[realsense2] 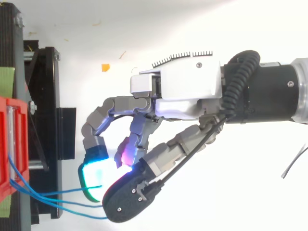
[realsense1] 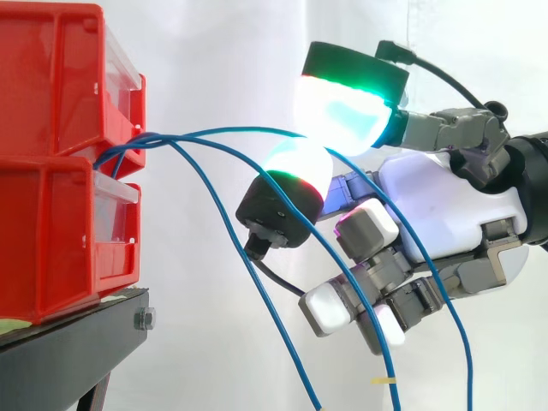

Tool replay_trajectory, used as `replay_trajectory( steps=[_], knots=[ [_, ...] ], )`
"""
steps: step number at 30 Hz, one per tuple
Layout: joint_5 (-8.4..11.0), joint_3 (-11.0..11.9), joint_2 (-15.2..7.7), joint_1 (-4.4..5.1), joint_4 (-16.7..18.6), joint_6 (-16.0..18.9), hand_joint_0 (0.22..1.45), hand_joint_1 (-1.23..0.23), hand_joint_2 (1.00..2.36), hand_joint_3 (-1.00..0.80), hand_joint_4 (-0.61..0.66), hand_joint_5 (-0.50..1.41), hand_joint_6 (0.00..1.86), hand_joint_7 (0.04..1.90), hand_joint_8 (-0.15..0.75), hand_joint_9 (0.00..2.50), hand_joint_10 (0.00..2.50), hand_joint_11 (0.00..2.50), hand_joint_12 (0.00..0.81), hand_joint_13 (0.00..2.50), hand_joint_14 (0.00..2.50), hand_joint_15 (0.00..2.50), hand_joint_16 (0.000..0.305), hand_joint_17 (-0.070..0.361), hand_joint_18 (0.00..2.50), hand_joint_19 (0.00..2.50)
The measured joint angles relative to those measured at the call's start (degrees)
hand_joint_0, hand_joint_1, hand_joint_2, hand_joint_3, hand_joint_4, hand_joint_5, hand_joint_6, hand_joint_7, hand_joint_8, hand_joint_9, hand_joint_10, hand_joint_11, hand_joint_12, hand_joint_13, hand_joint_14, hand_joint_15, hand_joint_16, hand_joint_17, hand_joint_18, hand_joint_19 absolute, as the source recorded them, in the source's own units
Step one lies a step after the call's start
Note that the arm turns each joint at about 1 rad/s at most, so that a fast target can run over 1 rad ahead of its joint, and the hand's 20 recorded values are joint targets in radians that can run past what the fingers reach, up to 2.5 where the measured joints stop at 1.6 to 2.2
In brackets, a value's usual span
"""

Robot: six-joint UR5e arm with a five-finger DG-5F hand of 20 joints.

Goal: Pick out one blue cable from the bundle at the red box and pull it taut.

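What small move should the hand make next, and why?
Probably draw the hand away from the red box: its pads seem to pinch the upper blue cable, which arcs slack, while two other blue cables hang free.

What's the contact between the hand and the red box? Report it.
Apart. The side view shows white curtain between the hand and the red box; blue cables span that gap.

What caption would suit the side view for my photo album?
Robot hand among slack blue cables drooping from stacked red bins before a white curtain.
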Motion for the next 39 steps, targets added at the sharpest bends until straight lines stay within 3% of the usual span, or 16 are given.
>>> replay_trajectory(
  steps=[7, 15, 26, 32, 35, 39],
  knots=[
    [0.03, 0.0, 0.9, 0.18, -0.76, -1.41, 0.6, -0.73, 1.01, -0.22, -0.14, -0.03, 0.9, 1.03, 0.33, 1.29, 0.03, 0.7, 0.382, 1.01, 0.02, 0.49, 0.056, 0.126, 0.82, 0.62],
    [0.03, 0.04, 2.02, 0.29, -3.71, -3.4, 0.61, -0.73, 1.01, -0.24, -0.12, -0.04, 0.9, 1.03, 0.297, 1.5, 0.03, 1.19, 0.375, 1.26, 0.02, 0.96, 0.055, 0.123, 0.94, 0.76],
    [0.23, -0.06, 2.05, 0.04, -4.01, -3.54, 0.62, -0.73, 1.01, -0.25, -0.11, -0.04, 0.9, 1.03, 0.262, 1.53, 0.03, 1.44, 0.334, 1.48, 0.0, 1.55, 0.057, 0.128, 1.13, 1.03],
    [0.26, -0.08, 2.04, 0.0, -3.94, -3.55, 0.62, -0.74, 1.01, -0.24, -0.11, -0.04, 0.9, 1.02, 0.243, 1.6, 0.02, 1.68, 0.337, 1.35, 1.15, 1.2, 0.055, 0.124, 1.28, 1.31],
    [0.26, -0.09, 2.06, 0.01, -3.92, -3.55, 0.62, -0.74, 1.01, -0.24, -0.11, -0.04, 0.9, 1.02, 0.248, 1.63, 0.01, 1.75, 0.332, 1.31, 1.43, 1.13, 0.055, 0.123, 1.31, 1.41],
    [0.26, -0.13, 2.04, -0.01, -3.91, -3.55, 0.62, -0.74, 1.01, -0.24, -0.11, -0.04, 0.9, 1.02, 0.24, 1.63, 0.01, 1.75, 0.331, 1.3, 1.49, 1.1, 0.055, 0.123, 1.32, 1.42]
  ],
)
